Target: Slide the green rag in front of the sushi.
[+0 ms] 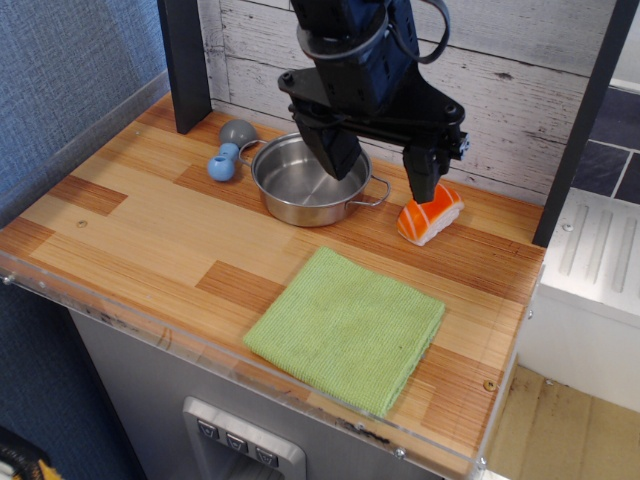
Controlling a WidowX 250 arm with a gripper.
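The green rag [346, 329] lies flat near the front edge of the wooden counter, right of centre. The sushi [430, 216] sits behind it at the back right, orange top over white rice. My gripper [380, 172] hangs open above the counter between the steel pot and the sushi. One finger [335, 150] is over the pot, the other finger [423, 178] hangs above the sushi. It holds nothing and is well behind the rag.
A steel pot [307, 181] with side handles stands at the back centre. A blue and grey toy [228, 150] lies left of it. A dark post [186, 65] stands at the back left, a plank wall runs behind, and a clear lip edges the counter front.
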